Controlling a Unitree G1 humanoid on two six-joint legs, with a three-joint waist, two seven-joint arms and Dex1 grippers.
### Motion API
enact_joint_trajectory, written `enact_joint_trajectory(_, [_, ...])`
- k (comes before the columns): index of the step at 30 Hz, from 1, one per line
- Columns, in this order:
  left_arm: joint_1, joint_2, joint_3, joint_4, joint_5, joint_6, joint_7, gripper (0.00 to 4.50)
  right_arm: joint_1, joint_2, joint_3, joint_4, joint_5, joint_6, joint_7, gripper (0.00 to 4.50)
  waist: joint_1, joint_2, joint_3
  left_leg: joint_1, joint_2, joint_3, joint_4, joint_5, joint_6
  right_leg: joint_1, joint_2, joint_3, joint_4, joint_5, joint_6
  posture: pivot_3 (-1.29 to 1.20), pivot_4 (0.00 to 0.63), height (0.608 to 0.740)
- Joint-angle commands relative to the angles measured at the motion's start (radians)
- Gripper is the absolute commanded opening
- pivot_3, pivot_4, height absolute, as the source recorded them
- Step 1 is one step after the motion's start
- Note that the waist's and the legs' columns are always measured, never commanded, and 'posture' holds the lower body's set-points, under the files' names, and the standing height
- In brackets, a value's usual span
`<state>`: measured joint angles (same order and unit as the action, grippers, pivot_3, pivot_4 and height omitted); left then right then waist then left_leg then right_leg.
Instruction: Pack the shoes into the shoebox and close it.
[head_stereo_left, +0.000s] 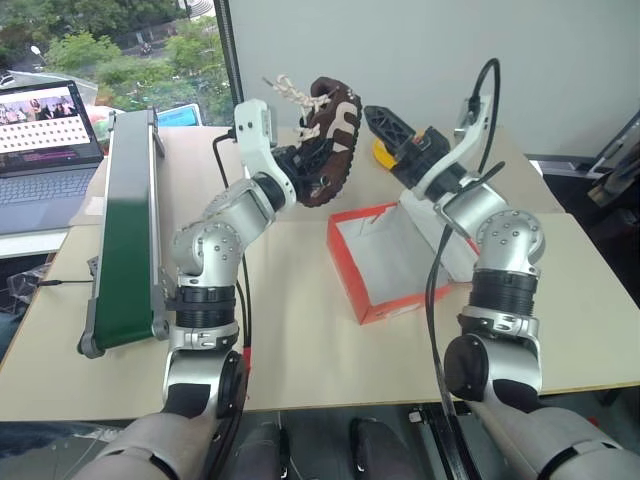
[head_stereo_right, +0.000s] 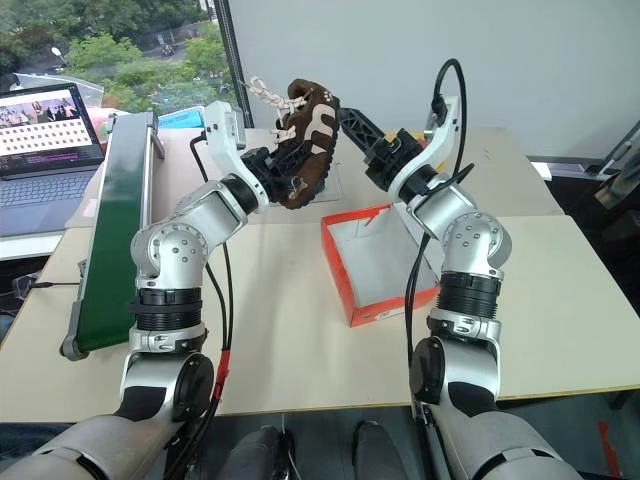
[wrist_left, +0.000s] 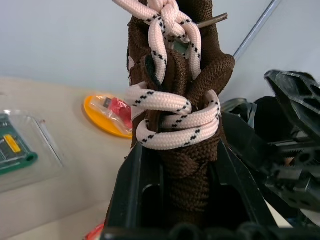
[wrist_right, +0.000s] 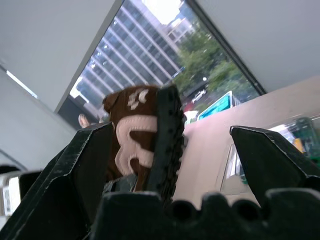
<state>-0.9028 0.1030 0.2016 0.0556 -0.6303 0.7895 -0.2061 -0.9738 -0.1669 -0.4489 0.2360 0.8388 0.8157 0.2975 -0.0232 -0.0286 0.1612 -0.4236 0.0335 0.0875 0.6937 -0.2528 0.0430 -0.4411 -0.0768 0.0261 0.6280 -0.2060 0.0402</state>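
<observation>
Early stage: left gripper (head_stereo_left: 305, 160) fingers clamp one brown shoe (head_stereo_left: 330, 140) aloft beside the right gripper (head_stereo_left: 385, 128), fingers spread wide, above the table (head_stereo_left: 300, 330); shoebox (head_stereo_left: 385, 265) open and empty, packing and closing remain.

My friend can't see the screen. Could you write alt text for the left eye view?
The left gripper holds a dark brown shoe up above the table, jaws shut on it. The right gripper faces it with jaws open, above an open orange-red shoebox.
</observation>
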Motion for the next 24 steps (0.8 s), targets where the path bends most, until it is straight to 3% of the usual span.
enact_joint_trajectory(1, [-0.035, -0.022, -0.006, -0.046, -0.022, 0.005, 0.011, 0.61, -0.006, -0.009, -0.005, -0.064, 0.041, 0.006, -0.019, 4.5, 0.002, 0.0, 0.0, 0.0, 0.0, 0.0, 0.0, 0.0, 0.0, 0.0, 0.0, 0.0, 0.0, 0.0, 0.0, 0.0, 0.15, 0.74])
enact_joint_trajectory(16, [-0.073, -0.079, -0.022, -0.011, -0.012, 0.003, 0.01, 0.61, 0.027, 0.015, 0.047, -0.05, 0.049, 0.031, -0.032, 4.5, 0.007, 0.0, 0.0, -0.001, 0.0, 0.0, 0.0, 0.0, 0.0, 0.0, 0.0, 0.0, -0.001, 0.0, 0.0, 0.0, 0.15, 0.74])
enact_joint_trajectory(17, [-0.074, -0.082, -0.022, -0.01, -0.013, 0.004, 0.009, 0.58, 0.026, 0.015, 0.051, -0.043, 0.047, 0.029, -0.03, 3.99, 0.007, 0.0, 0.0, -0.001, 0.0, 0.0, 0.0, 0.0, 0.0, 0.0, 0.0, 0.0, -0.001, 0.0, 0.0, 0.0, 0.15, 0.74])
enact_joint_trajectory(18, [-0.074, -0.084, -0.022, -0.01, -0.015, 0.004, 0.01, 0.58, 0.024, 0.014, 0.053, -0.039, 0.048, 0.027, -0.028, 3.85, 0.008, 0.0, 0.0, -0.001, 0.0, 0.0, 0.0, 0.0, 0.0, 0.0, 0.0, 0.0, -0.001, 0.0, 0.0, 0.0, 0.15, 0.74])
enact_joint_trajectory(24, [-0.069, -0.089, -0.025, -0.013, -0.015, 0.004, 0.012, 0.58, 0.016, 0.015, 0.054, -0.027, 0.049, 0.022, -0.019, 1.67, 0.007, 0.0, 0.0, -0.001, 0.0, 0.0, 0.0, 0.0, 0.0, 0.0, 0.0, 0.0, -0.001, 0.0, 0.0, 0.0, 0.15, 0.74])
